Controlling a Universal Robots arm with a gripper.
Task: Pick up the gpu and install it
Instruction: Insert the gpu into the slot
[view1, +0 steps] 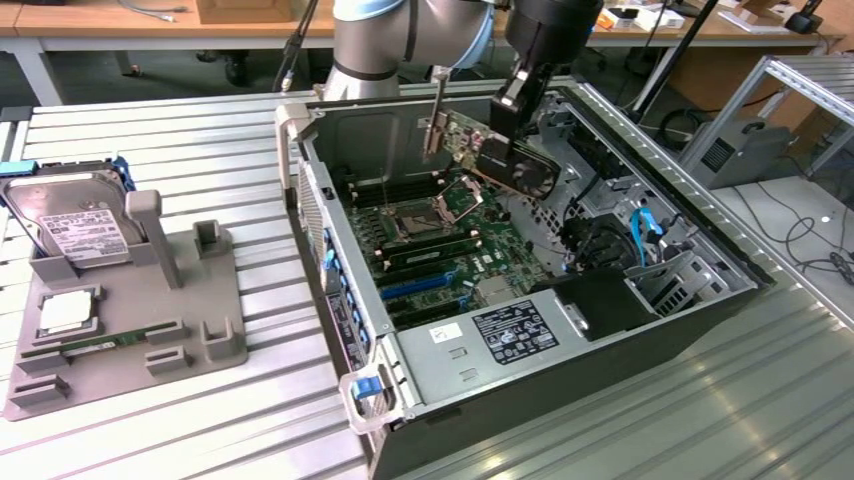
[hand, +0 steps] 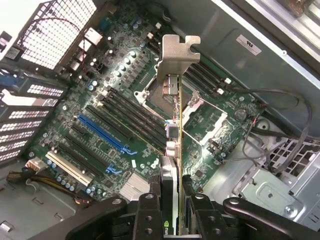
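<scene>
Pincer: black two-finger gripper (hand: 172, 206), jaws at a partial gap, clamped on the card's upper edge, one finger per face.
Held part: the gpu (view1: 523, 178), a thin dark circuit card with a black cooler and a silvery metal end bracket (hand: 176, 57). It hangs tilted inside the case, bracket end at 9 o'clock of the gripper in the exterior view.
Below: green motherboard (hand: 210, 117). The card is over the silver CPU socket (view1: 427, 213) area and looks clear of the board, not seated.
Likely target: long blue expansion slot (hand: 102, 132), about 7 o'clock of the card in the exterior view.
Doing it well: level the card, edge connector parallel to the slot, bracket lined up with the rear wall, straight descent, no side load.
Hazard: black and blue cables (view1: 627, 235) at 4 o'clock of the card.
Outward: open grey steel computer case (view1: 441, 370). At 9 o'clock of it is a grey plastic fixture tray (view1: 200, 340) with a boxy silver hard drive (view1: 74, 225) and a small square silver chip (view1: 64, 312).
</scene>
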